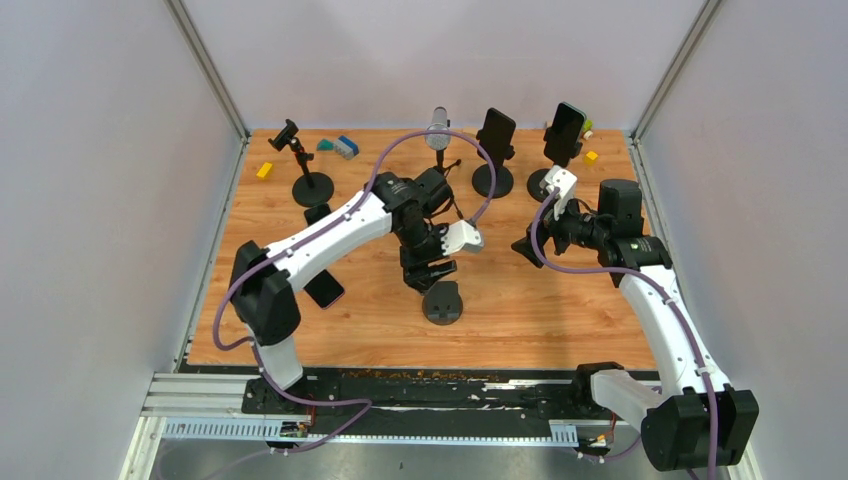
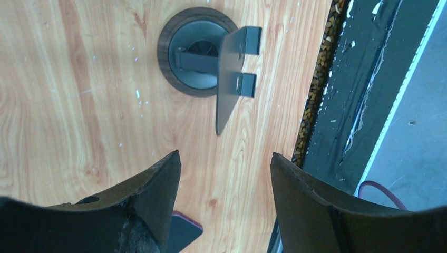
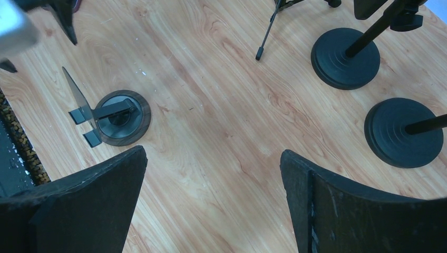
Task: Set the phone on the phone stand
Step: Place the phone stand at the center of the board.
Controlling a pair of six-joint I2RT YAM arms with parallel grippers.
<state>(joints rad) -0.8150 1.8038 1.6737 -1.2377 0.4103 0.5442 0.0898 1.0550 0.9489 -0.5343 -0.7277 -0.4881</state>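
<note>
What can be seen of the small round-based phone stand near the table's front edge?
The phone stand looks like dark grey metal. It has a round base with a brownish rim, a short arm from its middle, and a flat tilted back plate ending in two hooked lips. It stands upright on the wooden table, close to the front edge, and is empty. Only the table touches it; the left gripper's open fingers are apart from it.

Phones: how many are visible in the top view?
4 phones: one on a back stand, one on the stand right of it, two flat by the left arm. Arms may hide more.
</note>
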